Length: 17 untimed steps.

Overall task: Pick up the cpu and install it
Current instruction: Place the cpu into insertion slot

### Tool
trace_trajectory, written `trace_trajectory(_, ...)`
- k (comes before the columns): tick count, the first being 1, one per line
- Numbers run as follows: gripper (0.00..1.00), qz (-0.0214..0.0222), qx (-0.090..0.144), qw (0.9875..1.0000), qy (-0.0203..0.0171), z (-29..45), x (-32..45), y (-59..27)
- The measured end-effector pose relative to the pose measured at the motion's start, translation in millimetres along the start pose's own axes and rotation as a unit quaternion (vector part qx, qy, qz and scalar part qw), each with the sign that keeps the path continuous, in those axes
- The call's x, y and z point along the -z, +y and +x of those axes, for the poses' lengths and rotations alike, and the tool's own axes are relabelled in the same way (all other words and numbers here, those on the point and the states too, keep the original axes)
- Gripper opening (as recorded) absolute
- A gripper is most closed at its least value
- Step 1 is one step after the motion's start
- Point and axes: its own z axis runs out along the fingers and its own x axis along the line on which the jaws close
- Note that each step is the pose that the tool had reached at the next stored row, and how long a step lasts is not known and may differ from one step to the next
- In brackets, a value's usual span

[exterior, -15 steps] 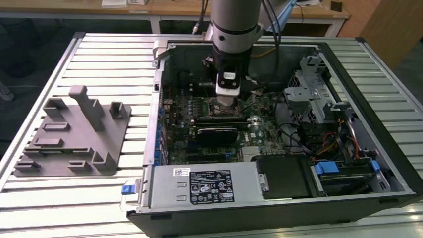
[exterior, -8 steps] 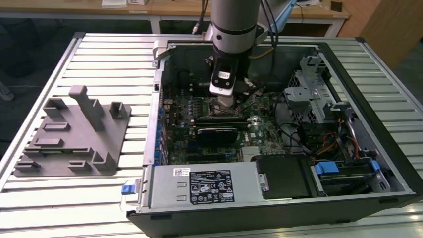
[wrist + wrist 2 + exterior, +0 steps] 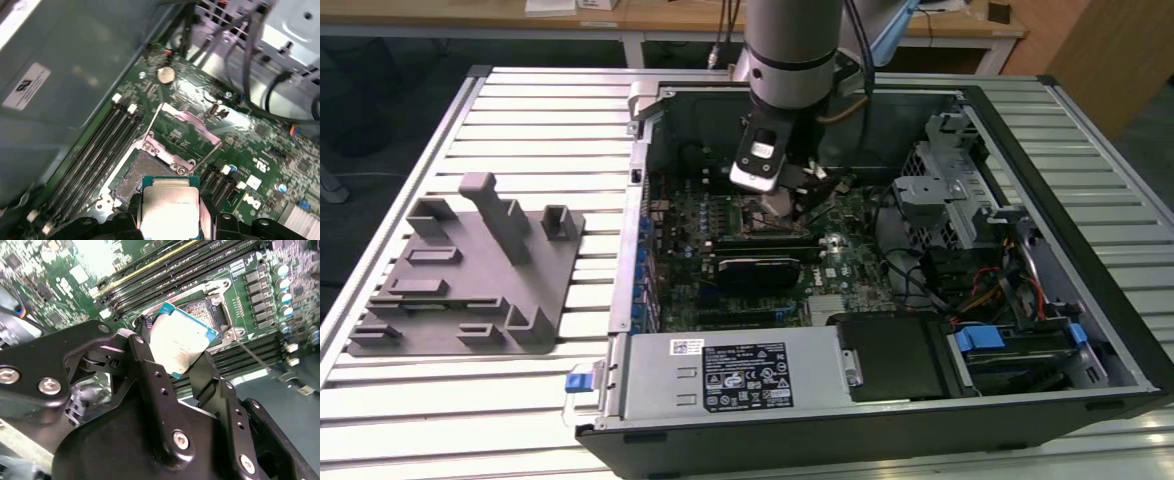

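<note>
While the gripper (image 3: 172, 354) has its two black fingers (image 3: 145, 355) closed on opposite edges of the cpu (image 3: 182, 337), spread no wider than the chip, the silver top faces up and the underside stays clear for seating. In both wrist views the chip hangs off to one side of the open socket (image 3: 135, 177); whether it touches the socket cannot be told. The socket's metal load plate (image 3: 185, 122) stands swung up and back, which is why the contact bed lies exposed beside the chip. Gripping by the rim rather than the faces looks meant to keep the chip flat and square to the frame. In the exterior view the arm drops from twelve o'clock into the open computer case (image 3: 635, 130), which lies on its side so the green motherboard (image 3: 707, 225) faces upward. A power supply (image 3: 720, 375) fills the case's six o'clock edge and a drive cage (image 3: 961, 190) stands toward three o'clock. At nine o'clock from the case a grey tray (image 3: 467, 270) with upright posts rests on the slatted metal table (image 3: 520, 110); a wooden desk (image 3: 654, 15) runs behind.
</note>
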Motion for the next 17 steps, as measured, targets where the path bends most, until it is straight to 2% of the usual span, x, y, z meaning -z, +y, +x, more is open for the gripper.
trace_trajectory(4, 0.54, -0.0010, -0.036, 0.9994, -0.0048, 0.0, -0.7, -0.1)
trace_trajectory(8, 0.54, -0.0021, -0.071, 0.9974, -0.0096, -0.1, -1.4, -0.2)
trace_trajectory(12, 0.54, -0.0031, -0.107, 0.9941, -0.0144, -0.1, -2.1, -0.3)
trace_trajectory(17, 0.54, -0.0044, -0.152, 0.9881, -0.0204, -0.1, -3.1, -0.4)
